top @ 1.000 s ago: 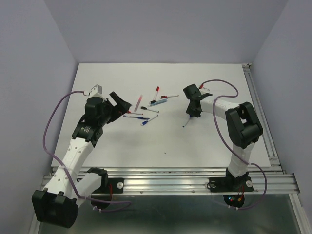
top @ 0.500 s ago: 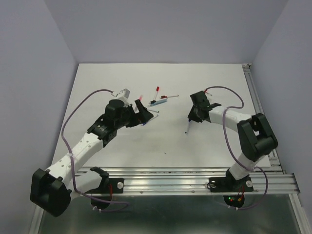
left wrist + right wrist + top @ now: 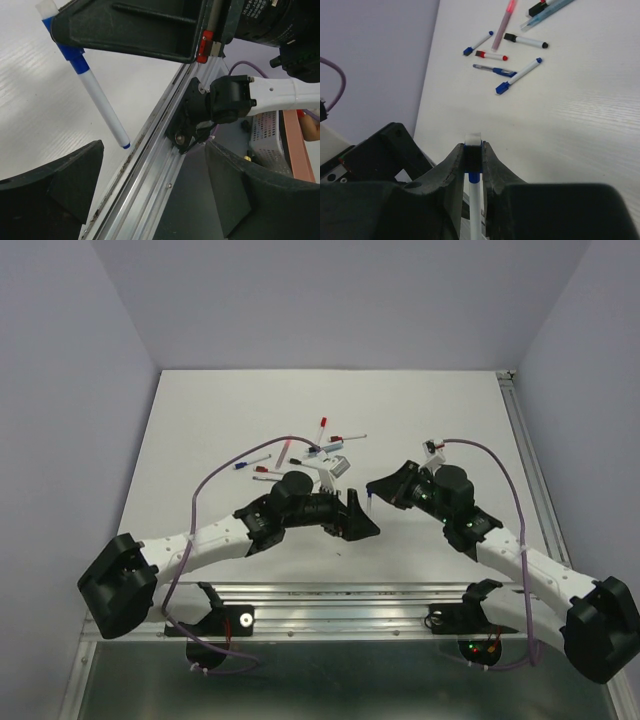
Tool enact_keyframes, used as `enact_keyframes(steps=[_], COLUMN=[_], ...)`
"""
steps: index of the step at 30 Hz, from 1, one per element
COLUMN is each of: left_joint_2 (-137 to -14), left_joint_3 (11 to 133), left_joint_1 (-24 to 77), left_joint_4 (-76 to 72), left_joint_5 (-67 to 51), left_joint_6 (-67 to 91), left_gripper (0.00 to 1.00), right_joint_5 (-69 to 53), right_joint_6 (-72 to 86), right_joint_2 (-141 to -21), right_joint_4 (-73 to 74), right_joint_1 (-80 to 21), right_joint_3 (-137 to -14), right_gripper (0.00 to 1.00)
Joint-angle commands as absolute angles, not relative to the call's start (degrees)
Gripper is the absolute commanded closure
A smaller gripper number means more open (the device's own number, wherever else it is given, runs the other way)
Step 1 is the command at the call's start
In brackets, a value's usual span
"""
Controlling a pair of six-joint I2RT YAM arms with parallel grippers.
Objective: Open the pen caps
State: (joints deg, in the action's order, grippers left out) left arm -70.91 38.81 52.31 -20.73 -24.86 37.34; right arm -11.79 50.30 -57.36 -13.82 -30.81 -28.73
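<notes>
Pen caps (image 3: 502, 88): I see blue cap (image 3: 69, 54) on pen (image 3: 102, 107) clamped in right gripper (image 3: 473, 149); left gripper (image 3: 364, 517) spread wide alongside.

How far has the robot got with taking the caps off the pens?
Done: nothing I can see, no loose cap anywhere. In hand: the right end effector is shut on a blue-capped pen, the open left end effector close by. Left: that cap, plus the other pens, which look capped.

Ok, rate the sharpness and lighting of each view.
Top external: even light, faint shadows, table sharp. Left wrist: blue-and-white pen crisp, near fingers dark and soft. Right wrist: fingers soft, scattered pens clear.
</notes>
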Motion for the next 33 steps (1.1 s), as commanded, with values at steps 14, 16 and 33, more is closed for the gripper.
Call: enact_keyframes(steps=[14, 16, 33], left_joint_2=[-70.4, -70.5, -68.1], left_joint_3=[41.7, 42.6, 43.6], left_joint_1=[52.9, 52.9, 53.3], left_joint_4=[-27.4, -26.3, -20.8], left_joint_5=[-18.4, -18.2, -15.1], left_joint_6=[38.5, 37.6, 38.0], left_gripper=[0.46, 0.54, 1.00], right_joint_5=[-19.7, -19.9, -20.0], right_joint_6=[57.8, 58.4, 53.0], right_joint_2=[-56.2, -56.1, -56.7], right_joint_4=[-24.0, -24.7, -20.0], right_joint_1=[-33.3, -33.6, -36.2], right_joint_3=[-27.2, -27.2, -30.4], right_gripper=[0.99, 0.99, 0.77])
